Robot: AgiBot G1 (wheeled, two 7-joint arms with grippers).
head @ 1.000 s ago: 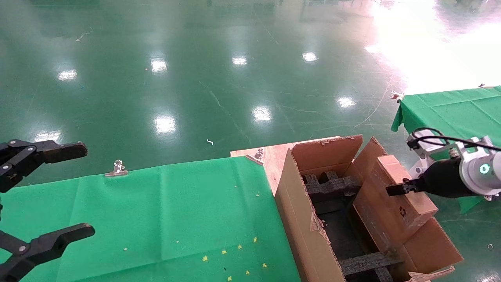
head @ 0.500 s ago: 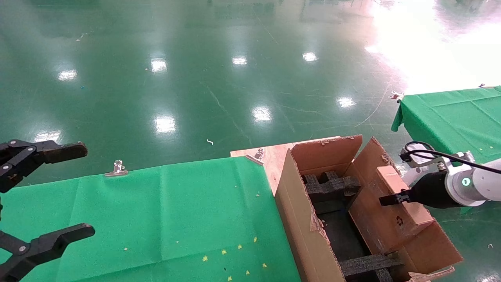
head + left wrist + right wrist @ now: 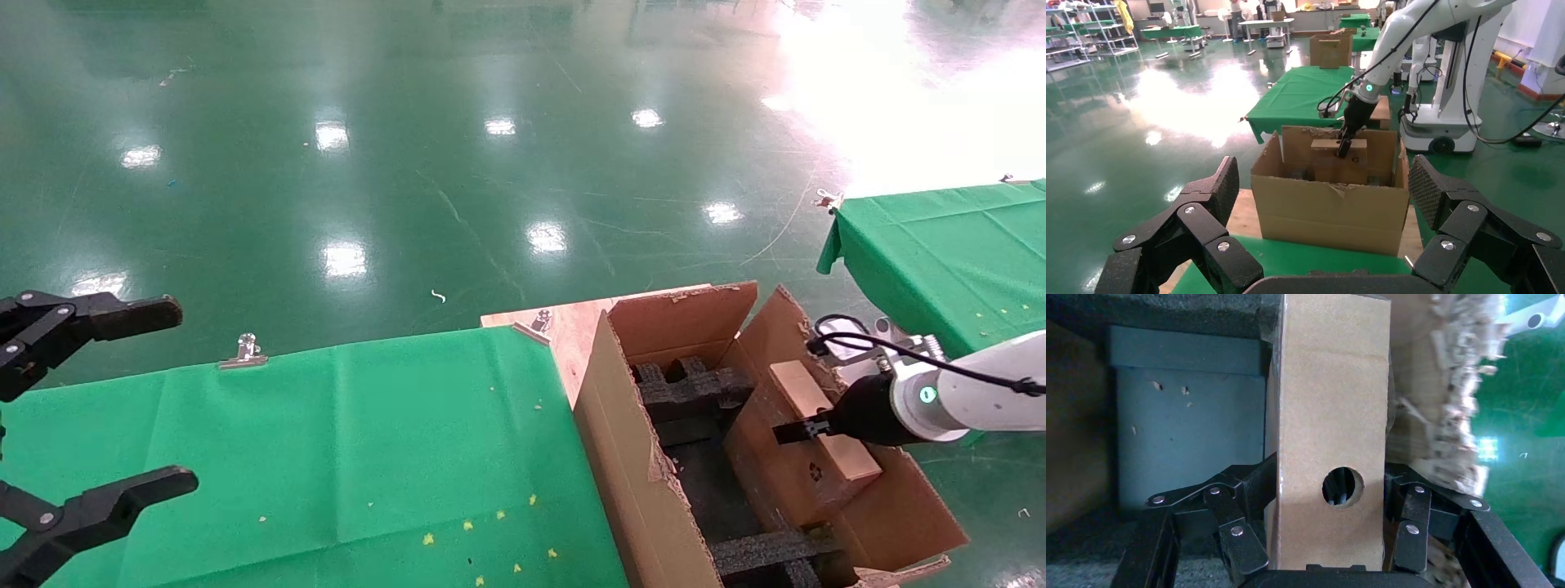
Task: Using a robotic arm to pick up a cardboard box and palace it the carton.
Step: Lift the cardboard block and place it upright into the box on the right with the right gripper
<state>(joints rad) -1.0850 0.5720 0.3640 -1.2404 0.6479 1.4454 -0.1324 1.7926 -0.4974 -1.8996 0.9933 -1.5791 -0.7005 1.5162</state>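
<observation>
One cardboard box stood on edge inside the single carton at far right, clamped by the right gripper; its lower part was hidden. The left gripper gaped, empty.

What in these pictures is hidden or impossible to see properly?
- Head view: the cardboard box bottom, sunk inside the carton; whether it rests on anything is hidden.
- Right wrist view: the right tool fingertips, covered by the box.
- Head view: the open left tool is cut off at the edge.
</observation>
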